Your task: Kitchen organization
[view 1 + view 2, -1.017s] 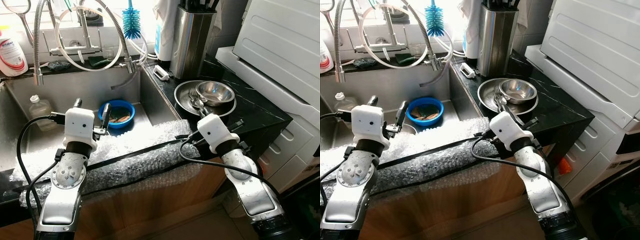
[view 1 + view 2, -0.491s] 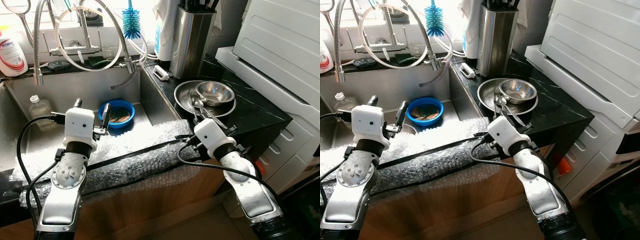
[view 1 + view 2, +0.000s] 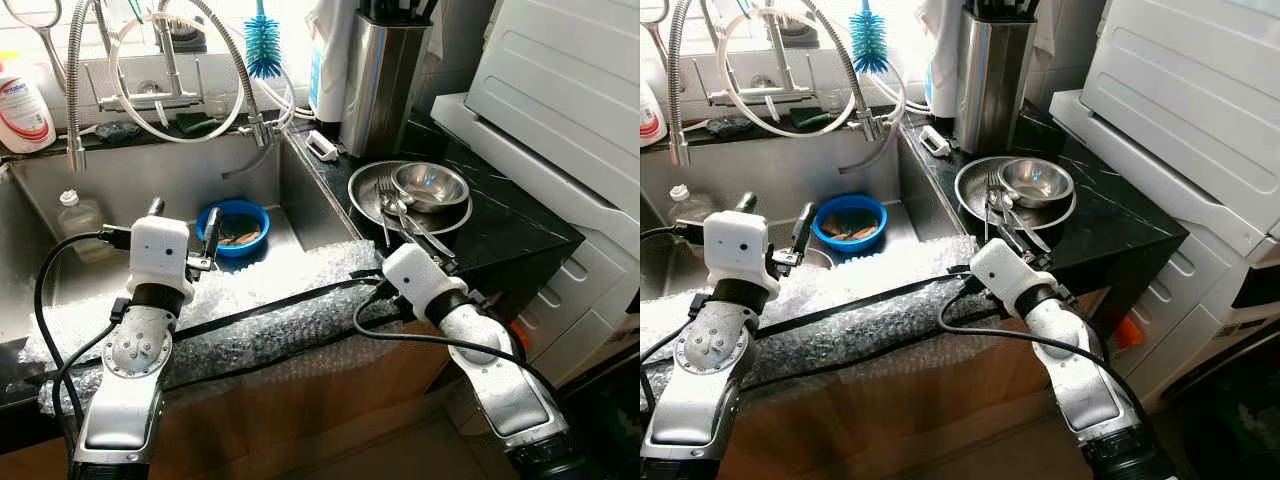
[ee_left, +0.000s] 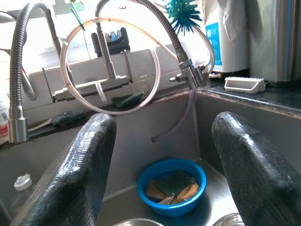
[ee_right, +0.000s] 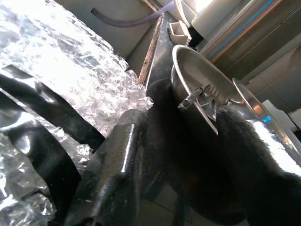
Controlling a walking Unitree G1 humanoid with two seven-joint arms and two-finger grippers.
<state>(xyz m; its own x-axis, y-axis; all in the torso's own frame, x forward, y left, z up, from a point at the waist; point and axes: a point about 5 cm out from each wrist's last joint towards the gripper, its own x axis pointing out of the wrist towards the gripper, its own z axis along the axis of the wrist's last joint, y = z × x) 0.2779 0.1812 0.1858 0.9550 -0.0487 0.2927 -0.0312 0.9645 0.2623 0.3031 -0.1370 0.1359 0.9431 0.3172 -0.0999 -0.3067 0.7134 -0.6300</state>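
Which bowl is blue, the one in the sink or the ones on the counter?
The blue bowl is the one down in the sink. The bowls on the black counter are shiny steel.

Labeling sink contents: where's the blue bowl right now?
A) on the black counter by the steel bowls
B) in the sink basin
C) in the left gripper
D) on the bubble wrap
B: the blue bowl rests on the floor of the sink, beyond the open left gripper.

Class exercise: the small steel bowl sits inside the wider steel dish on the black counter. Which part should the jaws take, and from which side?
Grip the small steel bowl by its raised rim on the right, away from the utensils leaning on the wider steel dish. Come from above: that thin, exposed rim probably suits a pinch.
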